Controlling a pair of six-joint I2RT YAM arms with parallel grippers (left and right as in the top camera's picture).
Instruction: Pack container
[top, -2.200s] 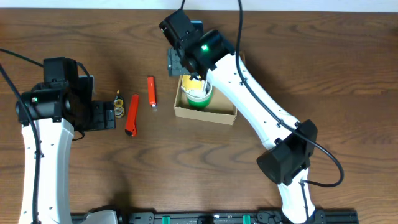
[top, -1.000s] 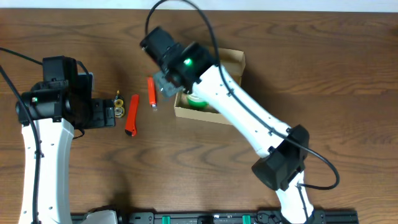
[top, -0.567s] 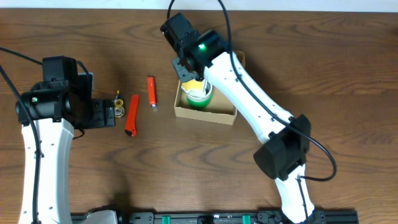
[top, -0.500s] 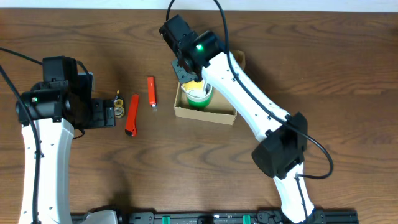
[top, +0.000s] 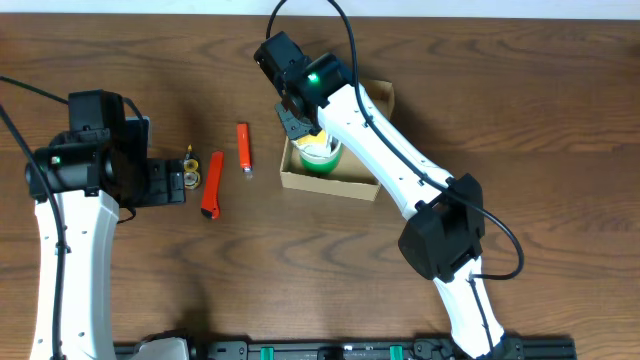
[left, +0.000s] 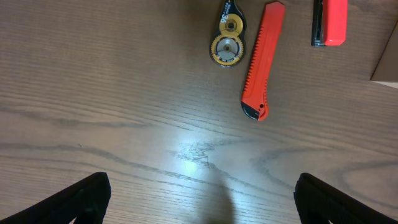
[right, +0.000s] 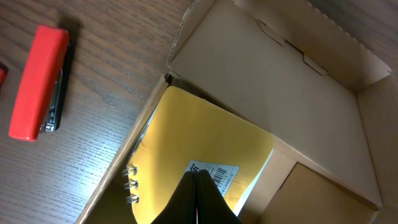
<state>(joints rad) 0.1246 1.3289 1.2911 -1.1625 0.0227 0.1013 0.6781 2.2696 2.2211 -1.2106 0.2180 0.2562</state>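
A second ago the right gripper (top: 300, 125) was out over the table (top: 520, 120) by the red stapler (top: 243, 146). Now it is back over the cardboard box (top: 330, 185). The left arm has not moved.

The right gripper's two fingers (right: 196, 186) are pressed tight together, and nothing shows between them. Right under their tips is a yellow notebook (right: 199, 137) with wire rings and a small white sticker. It lies inside the cardboard box. The box walls stand all around the fingers, and its flap lid lies open past the tips. The red stapler lies on the table, outside the box, off to one side of the fingers. From above, a green roll (top: 322, 158) also sits in the box, just beside the fingers.

The left gripper (left: 202, 180) has its fingers spread wide apart and holds nothing. Ahead of them on the table lie an orange cutter (left: 263, 59) and a little gold wheel thing (left: 228, 40), side by side, close but not touching.
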